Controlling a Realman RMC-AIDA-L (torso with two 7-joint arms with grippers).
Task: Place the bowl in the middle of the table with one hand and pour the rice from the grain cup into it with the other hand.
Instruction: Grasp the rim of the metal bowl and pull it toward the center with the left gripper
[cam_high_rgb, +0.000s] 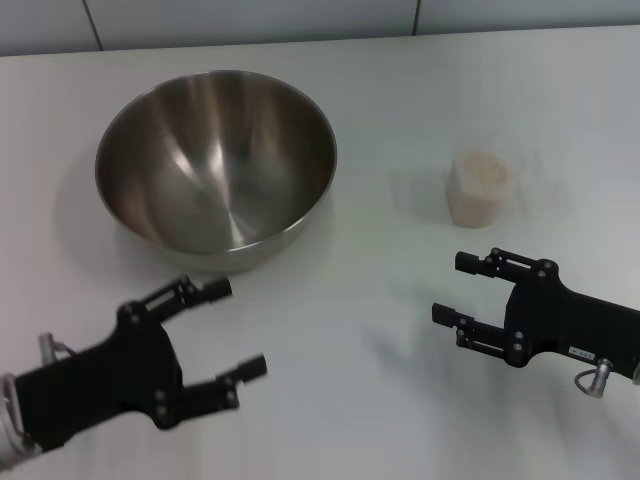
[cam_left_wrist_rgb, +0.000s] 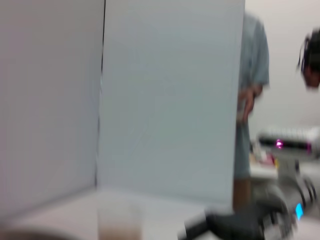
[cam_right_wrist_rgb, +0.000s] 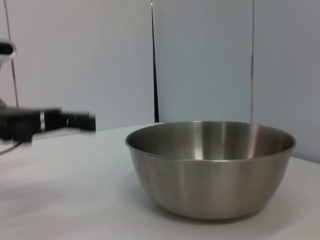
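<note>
The white table (cam_high_rgb: 380, 330) is the largest thing in view. Taking the head view as a clock face, the stainless-steel mixing bowl (cam_high_rgb: 215, 160) sits at about 10 o'clock, left of the table's middle, so it is not yet placed. It is upright, and I see no grains inside it in either the head view or my right wrist view (cam_right_wrist_rgb: 210, 167).

My left gripper (cam_high_rgb: 222, 330) hangs at 7 o'clock, just on the near side of the bowl's rim and apart from it, prongs spread wide with nothing between them. My right gripper (cam_high_rgb: 460, 290) hangs at 4 o'clock, also spread wide and holding nothing, just on the near side of the grain cup.

The grain cup (cam_high_rgb: 482, 187) stands upright at 2 o'clock, well apart from the bowl. It is filled only partway with rice (cam_high_rgb: 483, 168), a pale heap.

Risks, as I judge them:
- The bowl's thin, slick, curved rim could slip from my left prongs or tip as it is dragged.
- The cup is small, light and partly filled; an off-centre approach could knock it over and scatter rice.
- Tilting it before it is over the bowl would spill grains on the table.
</note>
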